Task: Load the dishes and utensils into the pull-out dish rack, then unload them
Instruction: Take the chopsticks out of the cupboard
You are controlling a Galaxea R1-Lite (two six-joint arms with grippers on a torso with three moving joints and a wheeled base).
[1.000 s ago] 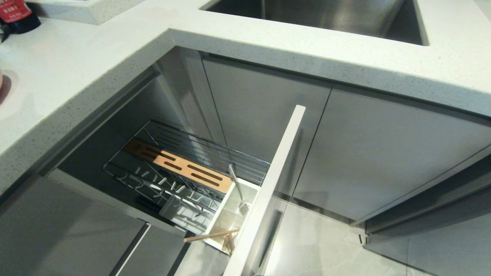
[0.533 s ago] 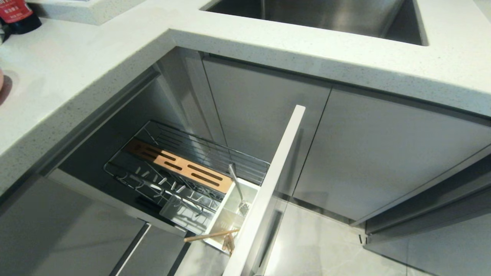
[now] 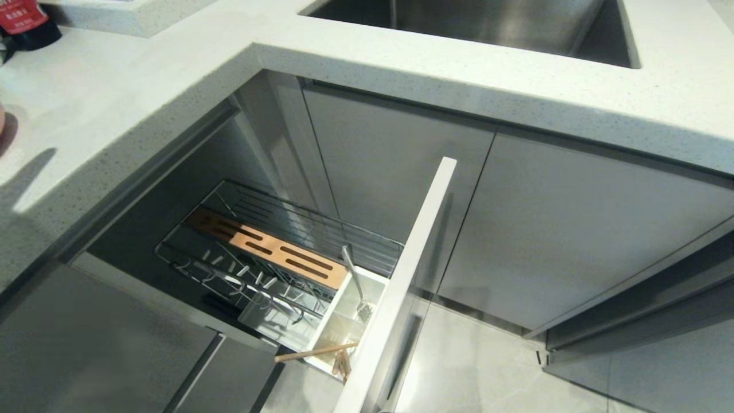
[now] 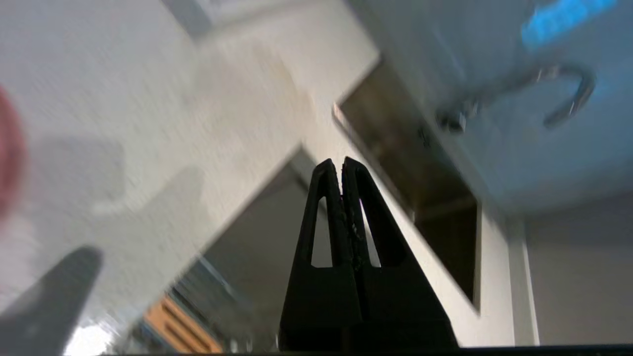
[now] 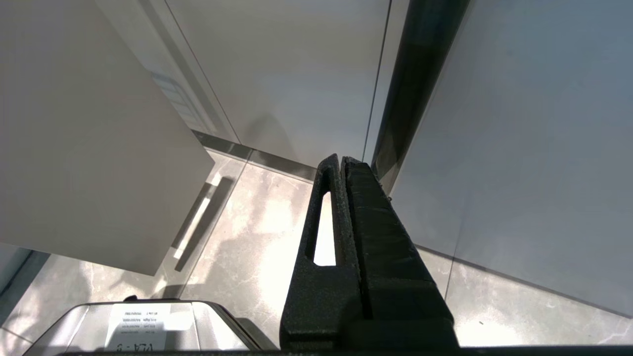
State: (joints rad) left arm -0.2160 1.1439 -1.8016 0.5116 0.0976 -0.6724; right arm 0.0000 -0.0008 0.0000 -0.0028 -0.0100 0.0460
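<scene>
In the head view the spoon (image 3: 356, 285) and chopsticks (image 3: 321, 352) stand in the white caddy (image 3: 375, 282) of the pull-out dish rack (image 3: 275, 252); both look light, stiff and slick, best pinched on their upstanding ends. The left wrist view shows the left hand (image 4: 341, 165) pressed together and empty above the desk (image 4: 163, 123). The right wrist view shows the right hand (image 5: 340, 162) pressed together, empty, near the floor (image 5: 257, 237).

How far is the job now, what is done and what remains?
Spoon and chopsticks stand in the caddy of the open dish rack; no plate or bowl in it. Left gripper is shut and empty above the counter. Unloading remains.
</scene>
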